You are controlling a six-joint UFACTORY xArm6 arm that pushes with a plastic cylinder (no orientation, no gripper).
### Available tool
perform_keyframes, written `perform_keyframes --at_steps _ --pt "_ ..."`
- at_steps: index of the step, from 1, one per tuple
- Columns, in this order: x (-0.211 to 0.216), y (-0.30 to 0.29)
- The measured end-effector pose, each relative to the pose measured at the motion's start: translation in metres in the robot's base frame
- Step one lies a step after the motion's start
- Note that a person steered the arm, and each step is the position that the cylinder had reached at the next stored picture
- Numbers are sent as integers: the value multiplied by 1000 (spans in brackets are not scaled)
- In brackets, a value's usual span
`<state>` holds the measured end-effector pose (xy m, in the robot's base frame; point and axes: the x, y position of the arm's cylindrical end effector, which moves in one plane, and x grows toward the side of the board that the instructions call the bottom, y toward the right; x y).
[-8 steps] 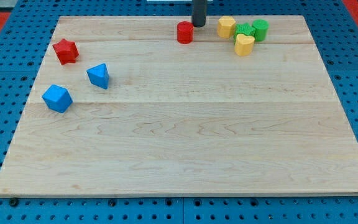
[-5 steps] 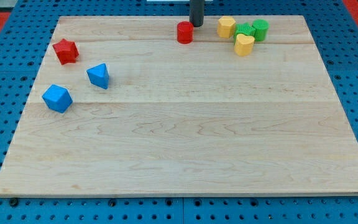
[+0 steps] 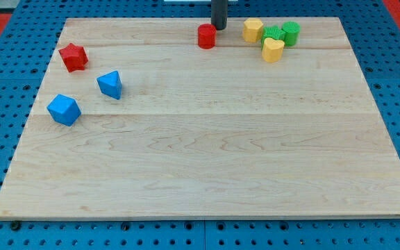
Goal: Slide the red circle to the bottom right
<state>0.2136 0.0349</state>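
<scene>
My tip (image 3: 218, 28) has crept left along the bench (image 3: 207, 160) top edge, now just up-right of the red circle (image 3: 206, 36), nearly touching. No gripper, just a rod. Circle's still far from bottom right; push not begun imo

my tip (image 3: 219, 27) sits just up-right of the red circle (image 3: 206, 36), near top edge of worktop (image 3: 207, 167), prob touching but can't tell.

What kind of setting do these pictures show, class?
Probably a robotics lab test bench: a wooden board on a blue perforated base, with small coloured blocks like the red circle, and my tip beside it.
</scene>
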Motion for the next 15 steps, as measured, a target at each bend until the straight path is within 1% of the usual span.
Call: perform_keyframes --at_steps 4,6,9,10,11,12,13,14,15 --pt "-12 0" --pt "16 -11" --pt "23 -16" --pt "23 -22" --pt "25 -64" --pt "45 -84" --pt "49 -48" --pt "115 1" --pt "152 41"
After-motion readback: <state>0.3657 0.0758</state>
